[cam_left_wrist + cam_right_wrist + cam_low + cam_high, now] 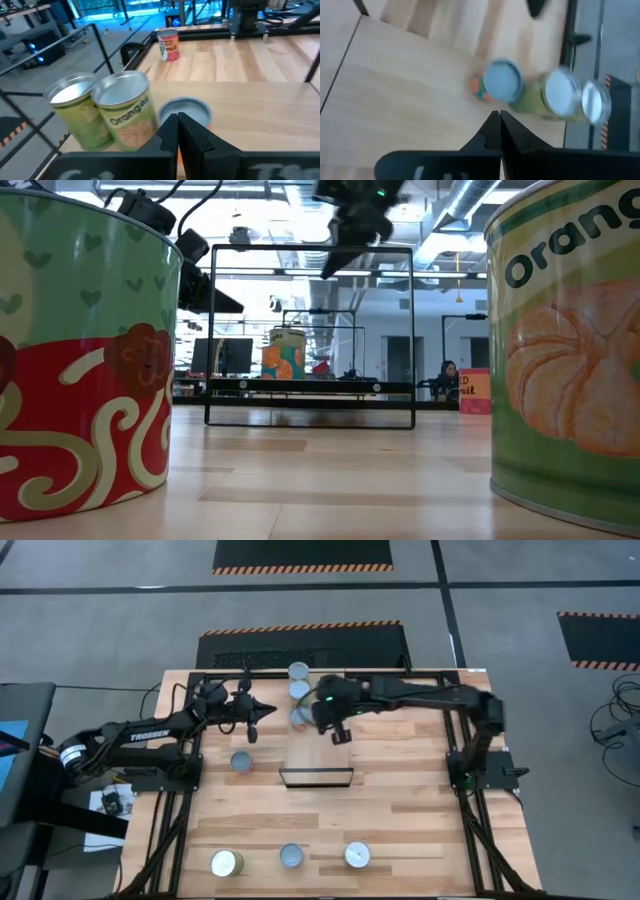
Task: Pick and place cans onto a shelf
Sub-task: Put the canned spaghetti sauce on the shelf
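The large light-wood table carries the narrow light-wood shelf with its dark frame at mid-table, three silver-topped cans lined up at its far end, apparently delivered. The right gripper hovers above the shelf beside them, jaws shut and empty, likely just clear of a placed can. The left gripper waits just left of the shelf, jaws shut, while loose tins line the near edge.

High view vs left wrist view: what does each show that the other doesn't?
High only: both arms, the right tool shut over the shelf, empty, and three cans along the table's near edge. Left wrist only: the "Orange" label and the left tool shut close up. Both: the row of three cans at the shelf's far end.
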You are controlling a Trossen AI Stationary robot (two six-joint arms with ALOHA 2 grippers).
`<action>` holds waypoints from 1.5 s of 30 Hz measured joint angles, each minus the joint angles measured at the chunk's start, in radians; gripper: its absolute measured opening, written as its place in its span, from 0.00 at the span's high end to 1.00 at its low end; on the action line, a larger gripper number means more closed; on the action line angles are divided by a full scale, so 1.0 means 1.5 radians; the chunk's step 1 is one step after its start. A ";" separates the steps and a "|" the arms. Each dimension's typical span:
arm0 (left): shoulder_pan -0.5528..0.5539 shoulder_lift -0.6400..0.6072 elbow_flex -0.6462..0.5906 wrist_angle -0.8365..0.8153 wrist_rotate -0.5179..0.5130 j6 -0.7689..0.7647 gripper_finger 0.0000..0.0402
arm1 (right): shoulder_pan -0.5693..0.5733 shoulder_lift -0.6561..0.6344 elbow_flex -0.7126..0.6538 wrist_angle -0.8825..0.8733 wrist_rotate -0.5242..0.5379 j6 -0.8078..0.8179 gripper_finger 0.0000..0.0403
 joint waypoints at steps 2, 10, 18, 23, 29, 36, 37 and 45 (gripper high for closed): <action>-0.011 0.000 0.000 0.000 0.000 0.000 1.00 | -0.008 -0.058 -0.092 0.081 -0.003 0.021 0.99; -0.044 0.000 0.000 0.004 -0.008 0.016 1.00 | -0.021 -0.275 -0.421 0.401 -0.009 0.100 0.99; -0.085 0.000 0.000 -0.003 -0.008 -0.007 1.00 | -0.017 -0.389 -0.591 0.578 -0.012 0.144 0.98; -0.123 0.005 0.000 -0.009 -0.008 -0.026 1.00 | -0.030 -0.398 -0.666 0.669 -0.040 0.176 0.98; -0.157 0.043 0.001 -0.025 -0.032 -0.050 1.00 | -0.029 -0.398 -0.690 0.706 -0.039 0.192 0.97; -0.159 0.129 0.001 0.065 -0.079 -0.061 1.00 | -0.028 -0.398 -0.690 0.717 -0.039 0.192 0.98; -0.159 0.142 0.001 0.081 -0.075 -0.068 1.00 | -0.028 -0.398 -0.690 0.716 -0.039 0.192 0.98; -0.159 0.257 0.001 0.199 -0.068 -0.102 1.00 | -0.027 -0.398 -0.690 0.712 -0.038 0.192 0.97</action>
